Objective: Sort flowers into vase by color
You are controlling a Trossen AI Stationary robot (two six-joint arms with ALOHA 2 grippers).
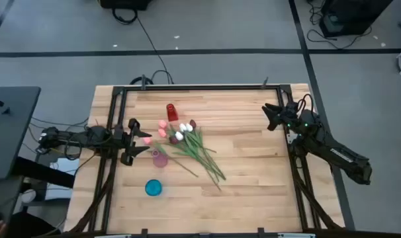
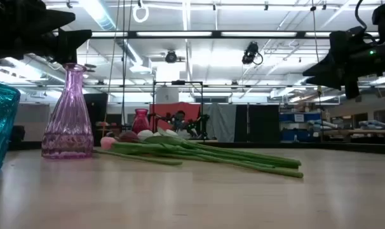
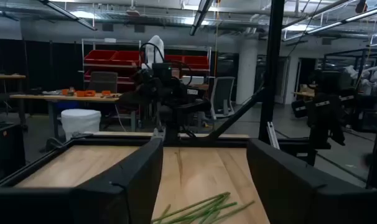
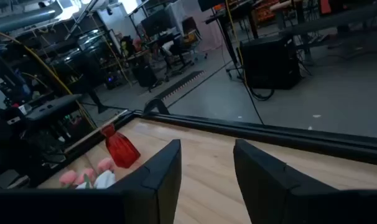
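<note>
Left gripper (image 1: 139,141) part open, empty, beside flowers (image 1: 187,142).

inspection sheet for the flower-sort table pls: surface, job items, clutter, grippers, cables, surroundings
Surface: wooden table in a dark frame, mostly bare.
Job's things: flowers lie in one loose bunch on the table, heads toward the red vase, stems fanning away; pink vase and blue vase stand nearer the left arm. No flower in any vase.
Clutter: nothing seen.
Grippers: left gripper open, beside the pink flower heads, holding nothing; right gripper open, at the table's far right corner, empty.
Cables: one black cable runs over the floor to the table's far edge.
Surroundings: lab with benches and red bins.
</note>
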